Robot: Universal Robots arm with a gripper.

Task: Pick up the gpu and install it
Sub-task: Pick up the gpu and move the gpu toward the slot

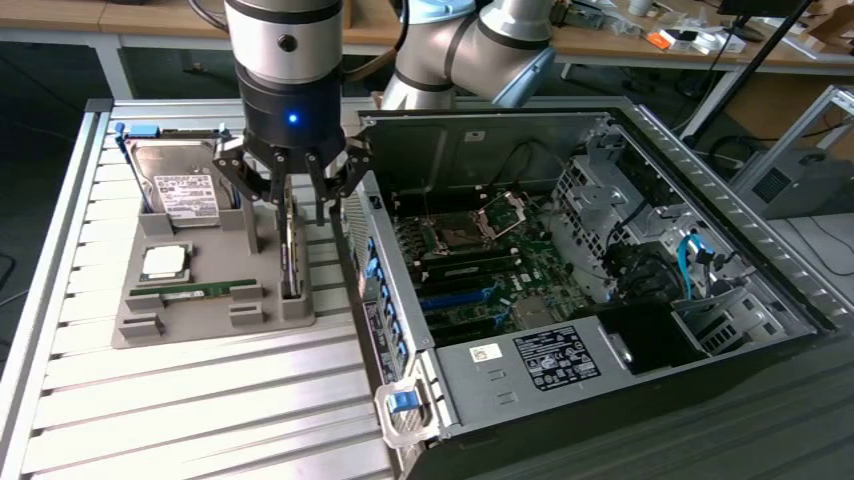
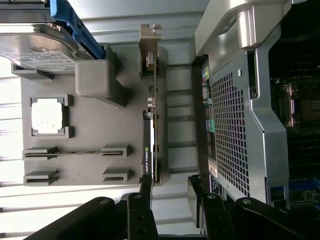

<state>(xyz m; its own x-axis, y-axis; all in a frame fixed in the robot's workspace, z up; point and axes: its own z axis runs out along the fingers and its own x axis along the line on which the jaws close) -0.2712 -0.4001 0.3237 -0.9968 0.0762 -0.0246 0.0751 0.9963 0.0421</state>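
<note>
The gpu (image 1: 291, 258) is a thin dark card standing on edge in a slot at the right side of the grey holder tray (image 1: 200, 325), its silver bracket at the far end. My gripper (image 1: 296, 195) hangs directly over it, open, fingers pointing down at the card's top edge with nothing held. In the wrist view the gpu (image 2: 150, 142) runs edge-on away from my gripper (image 2: 170, 192). One dark fingertip (image 2: 146, 189) lines up with the card's near end. The other fingertip (image 2: 196, 190) stands apart toward the computer case.
The tray also holds a silver hard drive (image 1: 184, 190), a processor chip (image 1: 164, 262) and a green memory stick (image 1: 194, 290). The open computer case (image 1: 574, 260) lies close on the exterior view's right, motherboard exposed; its perforated wall (image 2: 235, 130) is beside the gpu.
</note>
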